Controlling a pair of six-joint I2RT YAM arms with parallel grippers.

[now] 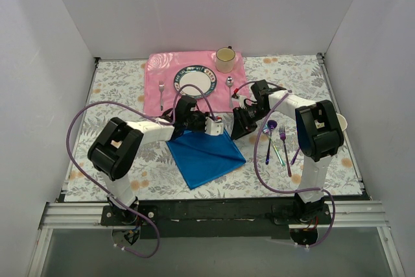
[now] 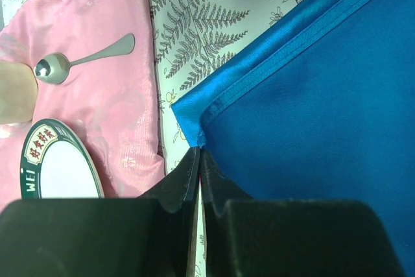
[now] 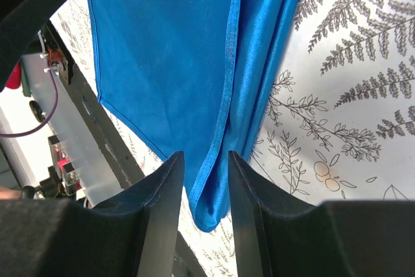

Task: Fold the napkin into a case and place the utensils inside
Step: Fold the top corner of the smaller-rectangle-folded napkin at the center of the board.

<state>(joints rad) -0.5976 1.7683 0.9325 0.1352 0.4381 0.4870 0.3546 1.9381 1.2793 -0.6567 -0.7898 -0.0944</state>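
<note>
The bright blue napkin [image 1: 207, 155] lies folded over on the floral tabletop between the two arms. My left gripper [image 1: 219, 129] is at its far edge and is shut on a corner of the napkin [image 2: 311, 108], pinched right at the fingertips [image 2: 194, 160]. My right gripper [image 1: 238, 128] stands open on the right side of the cloth. Another corner of the napkin [image 3: 162, 50] hangs between its spread jaws, and the gripper [image 3: 204, 157] has gaps on both sides of the cloth. The iridescent utensils, a spoon [image 1: 272, 125] and a fork [image 1: 285, 147] among them, lie to the right of the napkin.
A pink placemat [image 1: 155, 63] at the back holds a plate [image 1: 195, 81], a cup [image 1: 225, 60], a plain silver fork [image 1: 161, 92] and a silver spoon [image 1: 229, 84]. White walls enclose the table on three sides.
</note>
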